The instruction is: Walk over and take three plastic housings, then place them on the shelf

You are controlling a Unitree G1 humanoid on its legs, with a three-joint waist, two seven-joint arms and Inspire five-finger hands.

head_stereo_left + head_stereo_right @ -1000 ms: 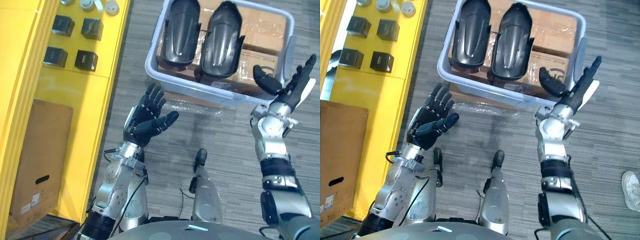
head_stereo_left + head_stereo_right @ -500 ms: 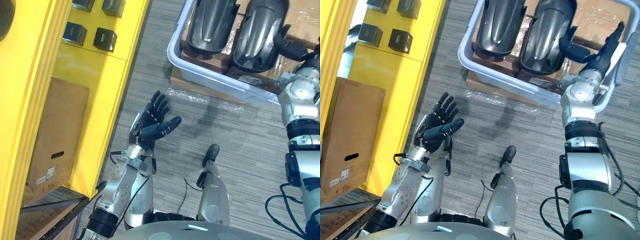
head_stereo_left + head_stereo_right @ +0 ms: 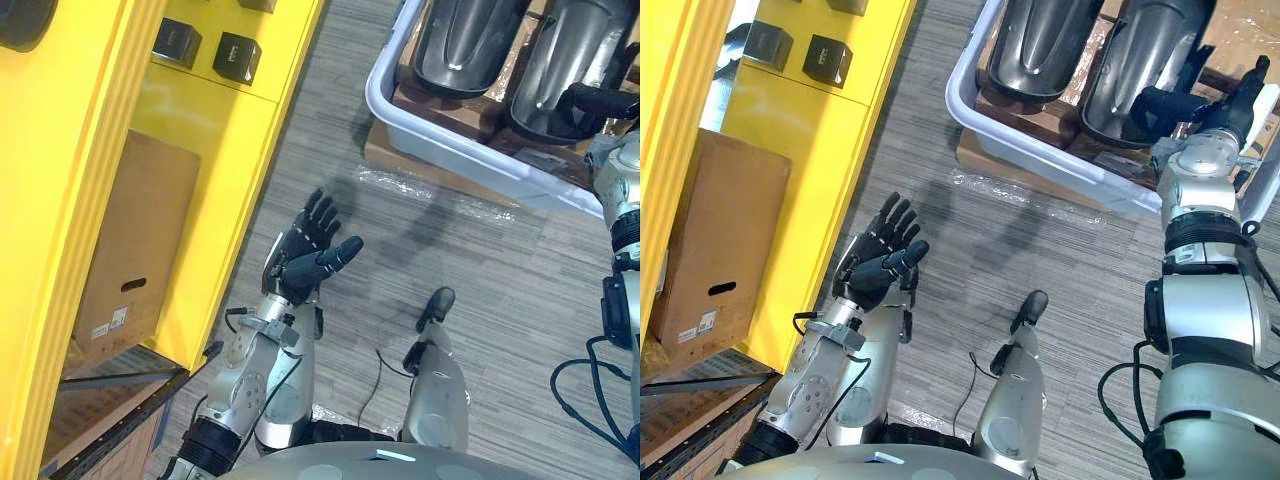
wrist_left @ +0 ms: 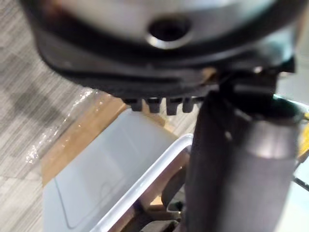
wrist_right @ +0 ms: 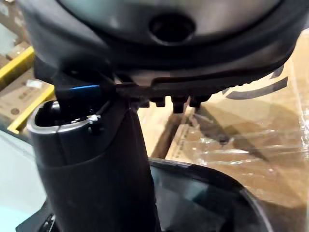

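splayed and empty, the right hand (image 3: 1220, 110) could slide off the glossy plastic housing (image 3: 1140, 50) or snag the tub rim (image 3: 1040, 150); left hand (image 3: 305, 250) likewise open.

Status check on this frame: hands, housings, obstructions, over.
Left hand open, empty, over floor. Right hand open at right-hand housing in bin; nothing gripped. Second housing beside it. Yellow shelf to left. No obstruction seen.

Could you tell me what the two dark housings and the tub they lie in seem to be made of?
Housings: likely moulded plastic, dark grey and glossy; the smooth curved shells catch bright highlights. Tub: probably plastic too, pale grey-lilac and matte, with thin walls and a rounded, rolled rim.
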